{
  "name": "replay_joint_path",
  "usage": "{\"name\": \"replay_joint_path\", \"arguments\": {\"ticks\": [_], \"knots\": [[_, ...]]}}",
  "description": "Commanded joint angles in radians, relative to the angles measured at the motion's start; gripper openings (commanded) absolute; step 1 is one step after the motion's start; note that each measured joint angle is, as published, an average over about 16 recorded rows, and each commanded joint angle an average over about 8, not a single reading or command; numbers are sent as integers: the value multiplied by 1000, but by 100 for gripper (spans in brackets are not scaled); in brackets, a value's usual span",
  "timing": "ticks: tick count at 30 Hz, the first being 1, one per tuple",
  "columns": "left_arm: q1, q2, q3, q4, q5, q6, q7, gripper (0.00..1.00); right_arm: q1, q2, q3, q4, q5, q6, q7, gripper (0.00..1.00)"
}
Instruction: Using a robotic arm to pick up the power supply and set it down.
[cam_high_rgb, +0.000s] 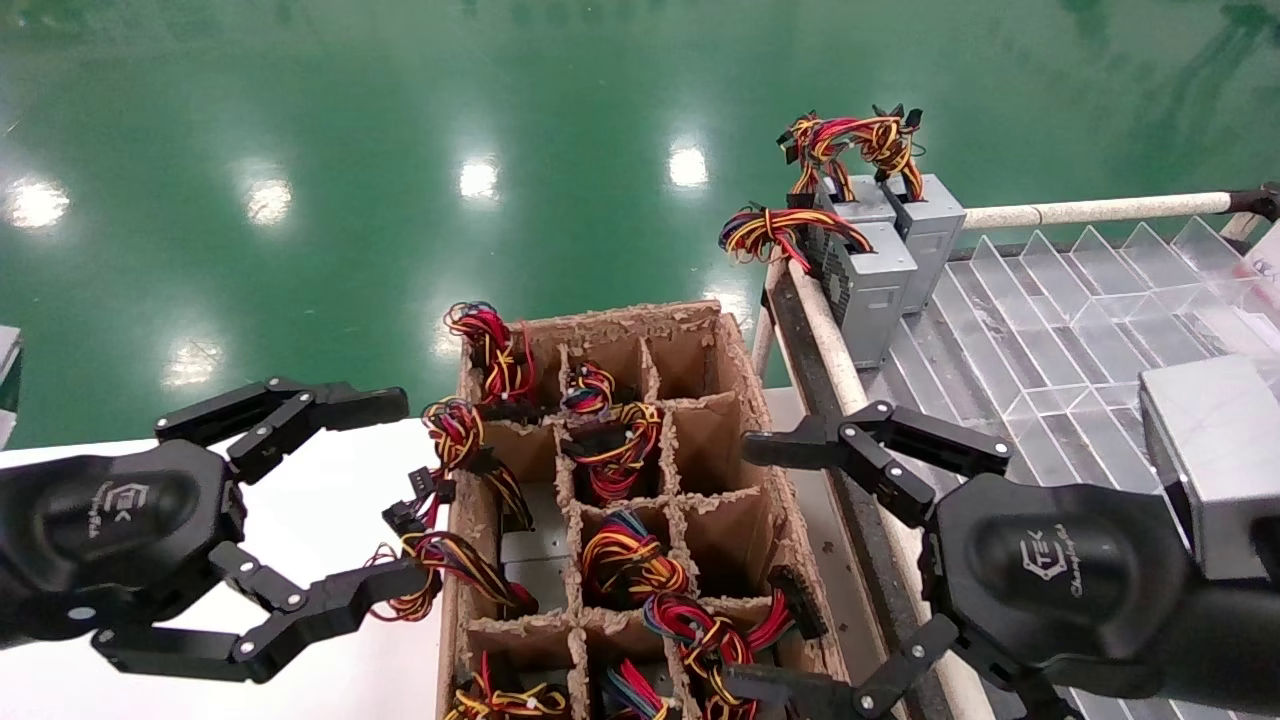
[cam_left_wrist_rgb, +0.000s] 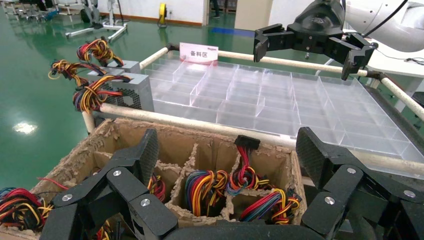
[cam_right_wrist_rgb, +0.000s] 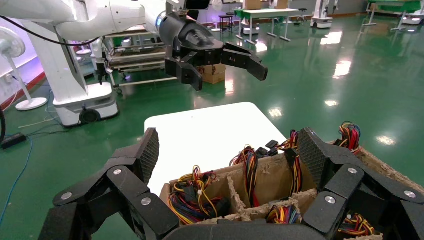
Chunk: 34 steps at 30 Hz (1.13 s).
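Cardboard dominates the head view: a divided carton where only some cells hold a unit stood on end, its wire loop uppermost so that it can be reached from above. The right gripper, on the arm carrying the silver-grey block, hangs over the carton's right-hand cells with its fingers spread wide and nothing between them. The power supply I take to be the one whose red, yellow and purple-blue bundle lies nearest that gripper; its metal body is sunk in the cell and hidden. The left gripper is also released, beside the carton's left wall and over the white table. Two grey power units stand at the far corner of the clear compartment tray, probably the set-down place.

From the left wrist, that gripper's released fingers frame the carton cells, and the right gripper hovers farther off above the tray, near its rail.

From the right wrist, its own spread fingers straddle the carton's wire-filled cells, pointing nearly level; the left gripper is farther off, above the white table.
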<state>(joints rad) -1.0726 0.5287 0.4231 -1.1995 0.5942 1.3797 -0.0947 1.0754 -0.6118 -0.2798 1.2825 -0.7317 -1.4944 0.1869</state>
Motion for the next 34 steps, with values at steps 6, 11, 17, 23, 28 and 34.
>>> {"name": "replay_joint_path", "arguments": {"ticks": [6,11,17,23,28,34], "knots": [[0,0,0,0,0,0,0,100,0,0,0,0,0,0,0,100],[0,0,0,0,0,0,0,100,0,0,0,0,0,0,0,100],[0,0,0,0,0,0,0,100,0,0,0,0,0,0,0,100],[0,0,0,0,0,0,0,100,0,0,0,0,0,0,0,100],[0,0,0,0,0,0,0,100,0,0,0,0,0,0,0,100],[0,0,0,0,0,0,0,100,0,0,0,0,0,0,0,100]]}}
